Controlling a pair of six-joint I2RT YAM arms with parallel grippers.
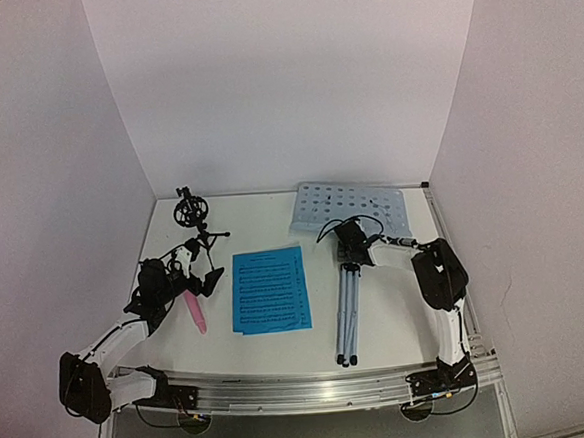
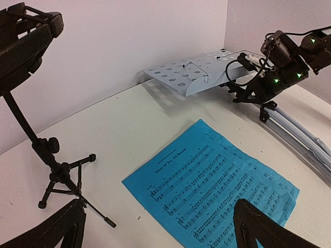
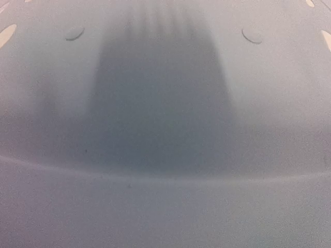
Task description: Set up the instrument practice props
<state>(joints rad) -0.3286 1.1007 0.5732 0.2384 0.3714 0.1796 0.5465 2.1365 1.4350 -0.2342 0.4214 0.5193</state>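
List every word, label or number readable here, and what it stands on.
Blue sheet-music page: a title line above printed staves, too small to read.
Music stand, mic holder, pink microphone: no text visible.

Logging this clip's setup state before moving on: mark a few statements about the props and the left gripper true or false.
1. The music stand is lying down on the table, not standing upright. True.
2. The pink microphone sits in the mic holder. False: it lies on the table beside the blue sheet music, and the holder is empty.
3. The left gripper is open with nothing between its fingers. True.
4. The blue sheet music rests on the music stand. False: it lies flat on the table, between the pink microphone and the stand's tripod legs.
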